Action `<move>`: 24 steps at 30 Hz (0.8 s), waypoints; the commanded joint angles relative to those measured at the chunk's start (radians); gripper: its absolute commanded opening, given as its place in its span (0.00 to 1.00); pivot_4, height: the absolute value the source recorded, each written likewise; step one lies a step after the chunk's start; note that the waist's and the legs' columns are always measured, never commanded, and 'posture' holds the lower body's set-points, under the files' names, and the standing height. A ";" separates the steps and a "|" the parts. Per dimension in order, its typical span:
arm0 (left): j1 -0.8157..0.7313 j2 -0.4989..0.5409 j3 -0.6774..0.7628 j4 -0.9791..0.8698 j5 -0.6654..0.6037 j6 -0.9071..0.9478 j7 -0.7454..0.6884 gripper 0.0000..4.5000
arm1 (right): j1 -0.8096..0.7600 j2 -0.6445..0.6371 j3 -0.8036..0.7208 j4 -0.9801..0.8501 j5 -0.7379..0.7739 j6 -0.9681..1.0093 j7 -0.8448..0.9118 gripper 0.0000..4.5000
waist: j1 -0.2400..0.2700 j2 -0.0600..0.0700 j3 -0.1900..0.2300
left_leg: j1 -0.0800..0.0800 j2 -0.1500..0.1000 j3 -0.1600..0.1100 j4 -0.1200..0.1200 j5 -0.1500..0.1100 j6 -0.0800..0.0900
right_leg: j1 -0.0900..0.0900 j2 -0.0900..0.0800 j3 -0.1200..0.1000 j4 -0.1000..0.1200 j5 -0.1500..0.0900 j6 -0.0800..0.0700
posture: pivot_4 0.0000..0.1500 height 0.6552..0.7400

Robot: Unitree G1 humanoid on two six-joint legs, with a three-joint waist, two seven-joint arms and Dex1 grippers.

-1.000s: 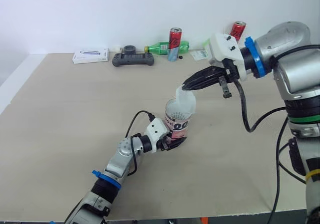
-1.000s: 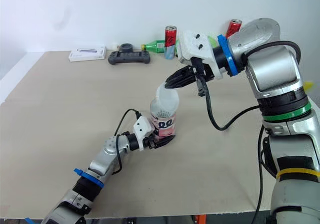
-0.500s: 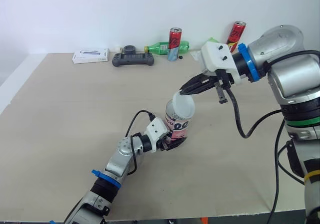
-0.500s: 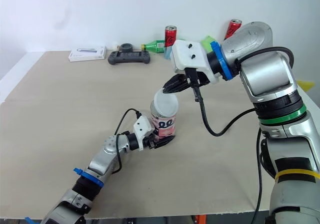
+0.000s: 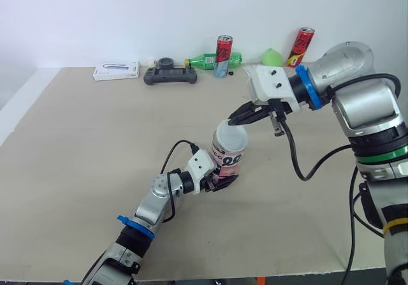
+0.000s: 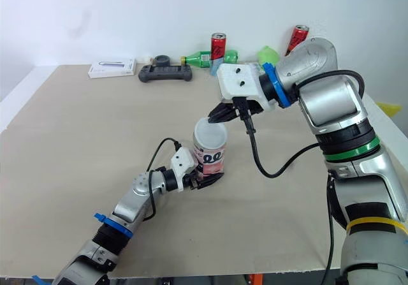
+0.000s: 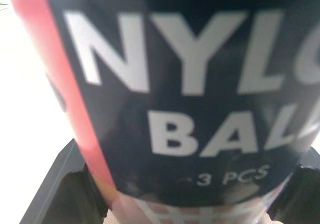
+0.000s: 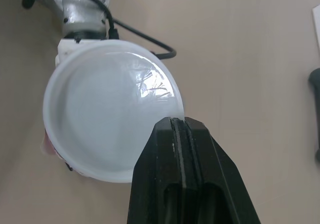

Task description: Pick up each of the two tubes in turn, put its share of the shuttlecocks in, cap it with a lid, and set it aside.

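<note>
A short tube with a pink and black label stands upright on the table, and my left gripper is shut on its lower part. In the left wrist view the tube's label sits between my black fingers. A translucent white lid lies nearly flat over the tube's mouth. My right gripper is shut on the far rim of the lid. A bright glare shows on the lid in the right wrist view.
Along the back edge of the table are a white box, a black game controller, a green bottle, two red cans and a green funnel. Bare table lies left and in front.
My right gripper has moved left and down with the lid, bringing it from tilted above the tube to nearly flat on the mouth. The left arm has held still.
</note>
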 commanded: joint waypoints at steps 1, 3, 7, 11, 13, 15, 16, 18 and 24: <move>0.027 0.016 -0.012 0.037 0.020 0.041 -0.001 0.69 | 0.013 -0.012 0.005 -0.015 -0.025 -0.019 0.017 0.01 | 0.000 0.000 0.000 | 0.000 0.000 0.000 0.000 0.000 0.000 | 0.000 0.000 0.000 0.000 0.000 0.000 | 1.00 0.97; 0.026 0.017 -0.012 0.037 0.020 0.041 -0.001 0.69 | 0.018 -0.012 0.006 -0.019 -0.028 -0.022 0.019 0.01 | 0.000 0.000 0.000 | 0.000 0.000 0.000 0.000 0.000 0.000 | 0.000 0.000 0.000 0.000 0.000 0.000 | 1.00 0.97; 0.026 0.018 -0.010 0.037 0.019 0.041 -0.001 0.69 | 0.026 -0.014 0.010 -0.025 -0.035 -0.031 0.026 0.01 | 0.000 0.000 0.000 | 0.000 0.000 -0.001 0.000 0.000 0.000 | 0.000 0.000 0.000 0.000 0.000 0.000 | 1.00 0.97; 0.026 0.019 -0.009 0.038 0.019 0.040 0.000 0.69 | 0.027 -0.010 0.007 -0.025 -0.041 -0.048 0.021 0.01 | 0.000 0.000 0.000 | 0.000 0.000 -0.001 0.000 0.000 0.000 | 0.000 0.000 0.000 0.000 0.000 0.000 | 1.00 0.97; 0.026 0.020 -0.008 0.039 0.019 0.040 -0.001 0.69 | 0.024 -0.004 0.003 -0.023 -0.044 -0.051 0.013 0.20 | 0.000 0.000 0.000 | 0.000 0.000 -0.001 0.000 0.000 0.000 | 0.000 0.000 -0.001 0.000 0.000 0.000 | 1.00 0.97; 0.026 0.020 -0.009 0.038 0.019 0.040 -0.001 0.69 | 0.022 -0.002 0.001 -0.021 -0.046 -0.051 0.012 0.38 | 0.000 0.000 -0.001 | 0.000 0.000 -0.001 -0.001 0.000 0.000 | 0.000 0.000 0.000 0.000 0.000 0.000 | 1.00 0.97; 0.026 0.019 -0.009 0.037 0.019 0.040 -0.001 0.69 | 0.021 -0.001 0.000 -0.021 -0.046 -0.050 0.012 0.44 | 0.000 0.000 -0.001 | 0.000 0.000 -0.001 -0.001 0.000 0.000 | 0.000 0.000 -0.001 0.000 0.000 0.000 | 1.00 0.97; 0.026 0.020 -0.009 0.038 0.019 0.039 -0.001 0.69 | 0.017 0.005 -0.005 -0.017 -0.048 -0.054 0.001 0.61 | 0.000 -0.001 -0.001 | 0.000 0.000 -0.001 -0.001 0.000 0.000 | 0.000 0.000 -0.001 0.000 0.000 0.000 | 1.00 0.97; 0.025 0.022 -0.008 0.037 0.018 0.038 -0.003 0.69 | -0.041 0.029 -0.059 0.020 -0.018 -0.028 -0.030 0.99 | 0.000 -0.001 -0.001 | 0.001 0.001 -0.001 -0.001 0.000 0.000 | 0.001 0.000 -0.001 0.000 0.000 0.000 | 1.00 0.97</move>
